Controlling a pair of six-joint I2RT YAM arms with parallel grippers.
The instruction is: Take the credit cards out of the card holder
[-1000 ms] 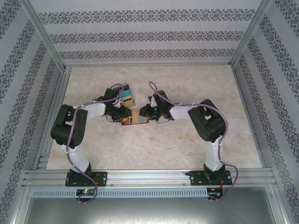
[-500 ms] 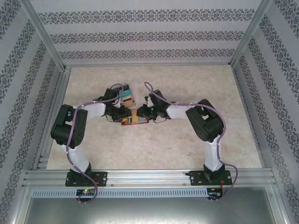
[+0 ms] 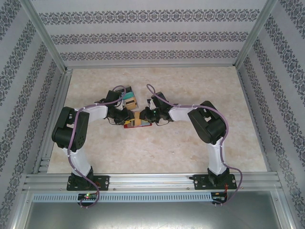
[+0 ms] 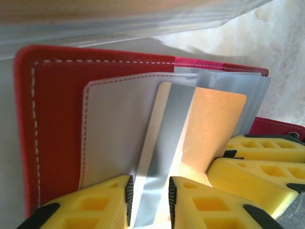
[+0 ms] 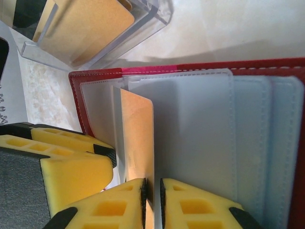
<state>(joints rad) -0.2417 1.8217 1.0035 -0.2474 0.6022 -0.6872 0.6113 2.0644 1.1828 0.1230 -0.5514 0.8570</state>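
Observation:
The red card holder (image 3: 129, 126) lies open at mid-table, both grippers meeting over it. Its red cover (image 4: 57, 119) carries clear sleeves, and a tan credit card (image 4: 214, 129) with a silver stripe stands out of them. My left gripper (image 4: 150, 200) is part open around a bundle of sleeves that passes between its pads. My right gripper (image 5: 153, 200) is closing on the edge of the tan credit card (image 5: 136, 138), beside a grey sleeve. The right gripper's yellow fingers (image 4: 267, 148) sit close to the card, and the left gripper's fingers (image 5: 71, 171) press near the red cover (image 5: 214, 66).
A clear stand (image 5: 86, 28) with a tan card in it sits just behind the holder, with more cards (image 3: 127, 98) fanned by it. Aluminium rails (image 3: 152, 181) and patterned walls enclose the marble-look table (image 3: 200, 86). Both forearms crowd the centre.
My right arm has edged left toward the holder and its jaws have narrowed onto the card. The left arm and the holder have stayed put.

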